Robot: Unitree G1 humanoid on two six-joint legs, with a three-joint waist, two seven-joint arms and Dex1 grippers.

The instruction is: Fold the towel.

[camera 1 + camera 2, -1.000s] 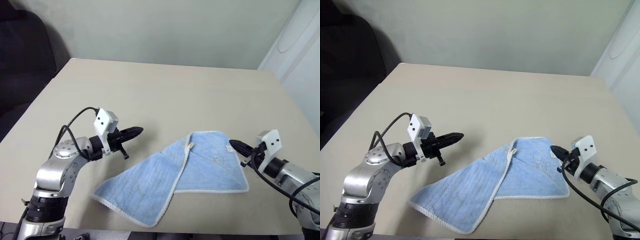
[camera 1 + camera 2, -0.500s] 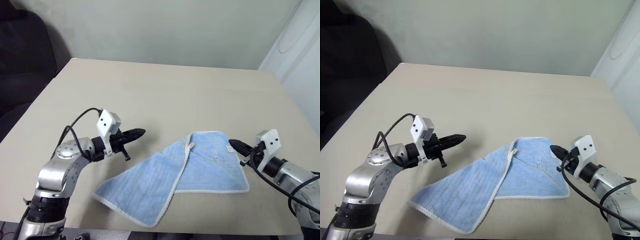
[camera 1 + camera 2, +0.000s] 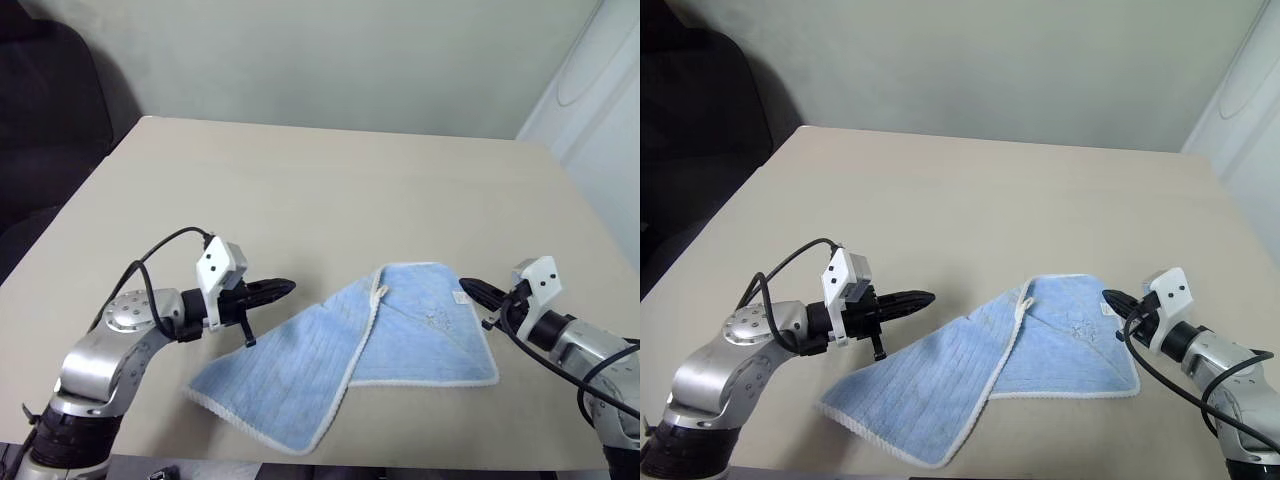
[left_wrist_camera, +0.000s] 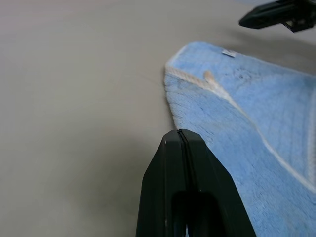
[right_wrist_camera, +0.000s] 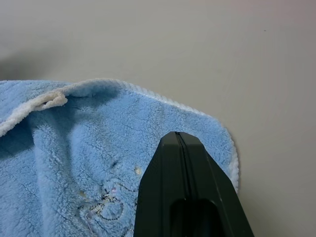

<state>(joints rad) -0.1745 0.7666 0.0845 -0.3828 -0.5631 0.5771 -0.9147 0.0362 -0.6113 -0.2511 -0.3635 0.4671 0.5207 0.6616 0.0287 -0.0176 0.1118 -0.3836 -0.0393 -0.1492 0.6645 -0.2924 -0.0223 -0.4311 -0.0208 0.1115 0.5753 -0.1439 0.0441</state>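
The towel (image 3: 350,350) is light blue with a white stitched edge. It lies on the table near the front edge, folded over on itself into a slanted strip, with a small white loop (image 5: 49,101) at the fold. My left gripper (image 3: 285,287) hovers shut and empty just left of the towel's upper left edge, pointing at it. In the left wrist view its fingertips (image 4: 180,132) sit just beside the towel's border (image 4: 247,123). My right gripper (image 3: 467,290) is shut and empty at the towel's right corner, over the cloth (image 5: 98,148) in its wrist view.
The beige table (image 3: 330,190) stretches bare behind the towel. A dark chair (image 3: 50,110) stands past the far left corner. A white panel (image 3: 600,110) rises at the right. The table's front edge runs just below the towel.
My left gripper has moved closer to the towel and sunk a little, its tip now lower beside the towel's left edge. The right gripper and the towel have not moved.
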